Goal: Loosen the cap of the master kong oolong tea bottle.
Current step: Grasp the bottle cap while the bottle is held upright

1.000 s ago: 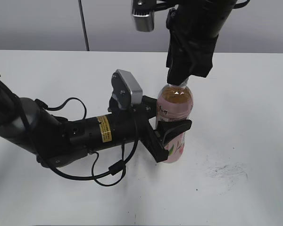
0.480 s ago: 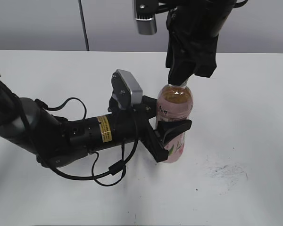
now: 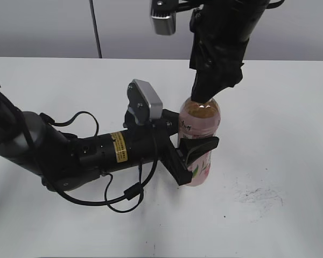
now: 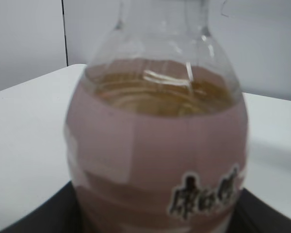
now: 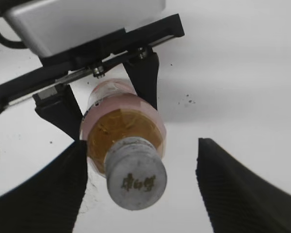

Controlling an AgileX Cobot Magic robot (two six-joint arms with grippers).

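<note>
The oolong tea bottle (image 3: 200,122) stands upright on the white table, amber tea showing above its pink label. My left gripper (image 3: 195,157) is shut on the bottle's body; in the left wrist view the bottle (image 4: 157,141) fills the frame with dark fingers (image 4: 31,218) at the bottom corners. My right gripper (image 3: 204,92) hangs over the bottle top and hides the cap in the exterior view. In the right wrist view the silvery cap (image 5: 136,174) with its dark logo sits between the open right gripper (image 5: 140,145) fingers (image 5: 43,189), nearer the left one, with a wide gap on the right.
The left arm (image 3: 70,153) lies low across the table's left half with a looping black cable (image 3: 124,193). The white table (image 3: 280,161) has a dark scuff mark (image 3: 258,194) to the right of the bottle. A grey wall stands behind.
My right gripper has twisted slightly back and forth above the bottle top. The bottle and the left arm have not moved.
</note>
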